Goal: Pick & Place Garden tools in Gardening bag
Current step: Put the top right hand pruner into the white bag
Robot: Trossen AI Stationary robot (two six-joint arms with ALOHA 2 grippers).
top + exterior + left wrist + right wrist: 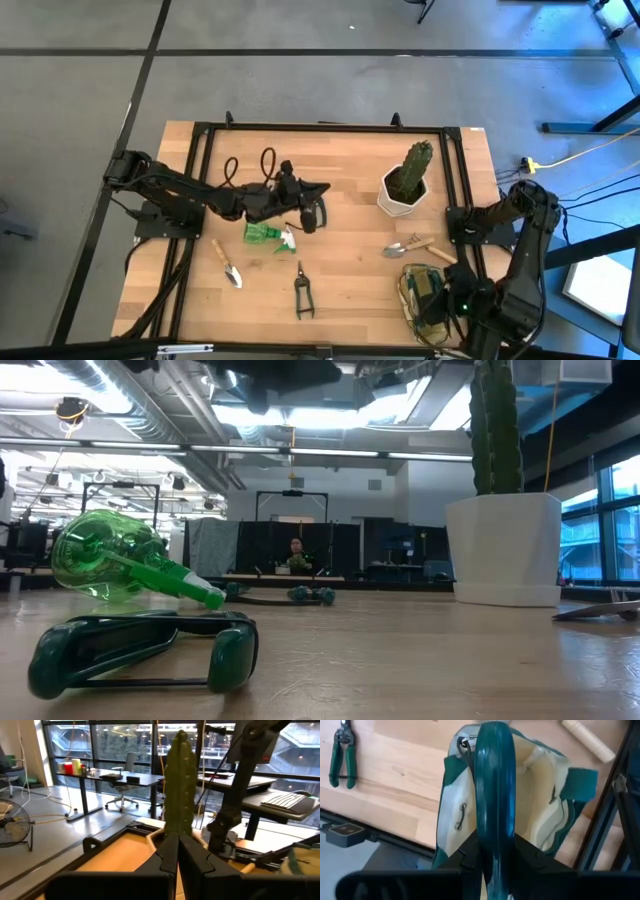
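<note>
Seemingly no legible writing: right gripper (495, 855) clamping pruning shears (540, 805) handle.

An open-plan office or lab: exposed ceiling ducts (120, 400), strip lights, big windows (125, 745), desks (125, 779) with office chairs (125, 795) beyond the left claw (177, 857), grey floor.

Showing on the bench (350, 270): two trowels, a left trowel (228, 266) and a right trowel (408, 246). Two pruning shears are counting with certainty, loose shears (303, 292) and held shears (492, 785) sitting in the right pincer (494, 847). One spray bottle (266, 233), one gardening bag (422, 290), one potted cactus (405, 180).
</note>
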